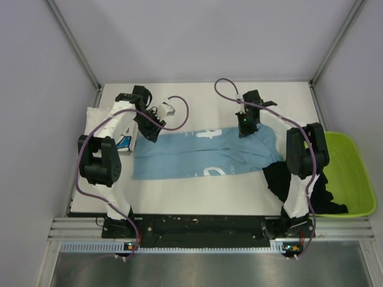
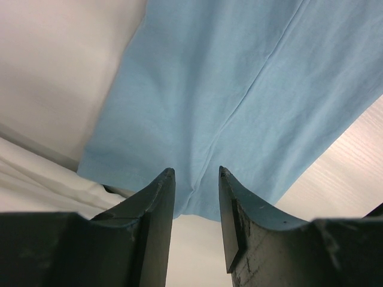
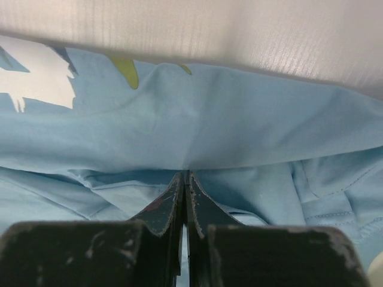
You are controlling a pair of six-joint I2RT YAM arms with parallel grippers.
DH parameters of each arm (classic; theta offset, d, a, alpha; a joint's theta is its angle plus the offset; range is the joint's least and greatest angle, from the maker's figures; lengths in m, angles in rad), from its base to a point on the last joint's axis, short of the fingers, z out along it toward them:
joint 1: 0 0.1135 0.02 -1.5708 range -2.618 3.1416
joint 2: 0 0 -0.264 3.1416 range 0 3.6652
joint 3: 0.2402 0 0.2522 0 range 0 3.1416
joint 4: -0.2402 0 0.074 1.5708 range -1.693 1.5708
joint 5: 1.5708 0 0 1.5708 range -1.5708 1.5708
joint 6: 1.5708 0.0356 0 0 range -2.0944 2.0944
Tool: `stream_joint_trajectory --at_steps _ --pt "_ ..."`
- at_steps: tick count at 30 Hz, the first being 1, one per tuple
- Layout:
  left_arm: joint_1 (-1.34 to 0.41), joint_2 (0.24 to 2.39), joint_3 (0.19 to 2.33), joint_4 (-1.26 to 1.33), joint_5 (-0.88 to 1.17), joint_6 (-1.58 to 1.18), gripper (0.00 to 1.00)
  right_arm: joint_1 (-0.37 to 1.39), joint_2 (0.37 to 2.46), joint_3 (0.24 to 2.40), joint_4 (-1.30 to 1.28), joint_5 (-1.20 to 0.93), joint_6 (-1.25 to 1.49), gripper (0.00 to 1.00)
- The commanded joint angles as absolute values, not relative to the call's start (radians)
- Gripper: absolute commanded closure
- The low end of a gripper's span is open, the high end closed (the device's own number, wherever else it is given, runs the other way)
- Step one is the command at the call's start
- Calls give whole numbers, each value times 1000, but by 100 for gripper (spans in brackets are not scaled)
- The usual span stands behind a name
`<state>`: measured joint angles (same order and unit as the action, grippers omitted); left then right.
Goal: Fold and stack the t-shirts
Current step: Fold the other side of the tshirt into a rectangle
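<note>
The light blue t-shirt [image 1: 191,158] lies spread across the middle of the table, white print showing. My left gripper [image 1: 154,133] is open just above its far left corner; in the left wrist view the gripper [image 2: 196,174] has that corner of the blue cloth [image 2: 239,78] beyond its tips. My right gripper [image 1: 244,131] is at the shirt's far edge. In the right wrist view it [image 3: 187,174] is shut on a fold of blue cloth [image 3: 209,125]. The white t-shirt [image 1: 99,119] lies folded at the left under my left arm. The black t-shirt [image 1: 275,176] lies crumpled at the right.
A lime-green bin [image 1: 356,167] stands at the table's right edge, with the black cloth draped over its near rim. Metal frame posts and grey walls enclose the table. The white shirt's edge [image 2: 36,185] lies close beside my left fingers.
</note>
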<state>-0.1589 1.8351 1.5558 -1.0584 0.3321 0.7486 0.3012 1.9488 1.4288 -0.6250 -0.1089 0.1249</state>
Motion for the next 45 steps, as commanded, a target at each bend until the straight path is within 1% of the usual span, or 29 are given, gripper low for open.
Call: stream_joint_trajectory --at_steps 1,11,16,21,22,24,26,27,30,32,34,36,38,42,45 --pt "-160 1813 1582 -1066 347 744 60 321 1847 1416 -614 -129 149 100" --pt "-160 1810 1591 -1068 363 745 60 390 1773 1350 -626 -141 196 100" --pt "-167 1818 1601 -1063 405 744 60 475 1729 1286 -623 -182 258 100" --pt "-204 1844 1634 -1057 440 744 61 564 1755 1259 -591 -235 325 100" --pt "-215 1847 1640 -1054 448 745 60 577 1761 1256 -581 -248 336 98" --pt "-242 1853 1647 -1051 466 756 60 587 1772 1256 -575 -273 348 86" --pt "-271 1856 1654 -1046 485 770 60 588 1758 1250 -575 -287 350 72" --pt "-290 1858 1657 -1046 501 779 60 588 1743 1244 -575 -285 348 68" --pt "-350 1859 1663 -1040 554 808 59 588 1678 1224 -592 -287 331 59" --pt "-394 1865 1666 -1029 593 824 58 571 1631 1220 -633 -256 328 58" --pt "-454 1874 1674 -1016 604 834 58 504 1579 1206 -658 -204 365 59" --pt "-524 1887 1678 -990 582 838 57 349 1545 1169 -657 -196 409 62" --pt "-592 1899 1677 -939 571 839 56 261 1543 1173 -643 -183 410 63" --pt "-710 1937 1666 -807 577 810 52 218 1652 1278 -640 -137 301 58" --pt "-776 1980 1660 -708 562 764 48 212 1751 1339 -640 -92 241 57"
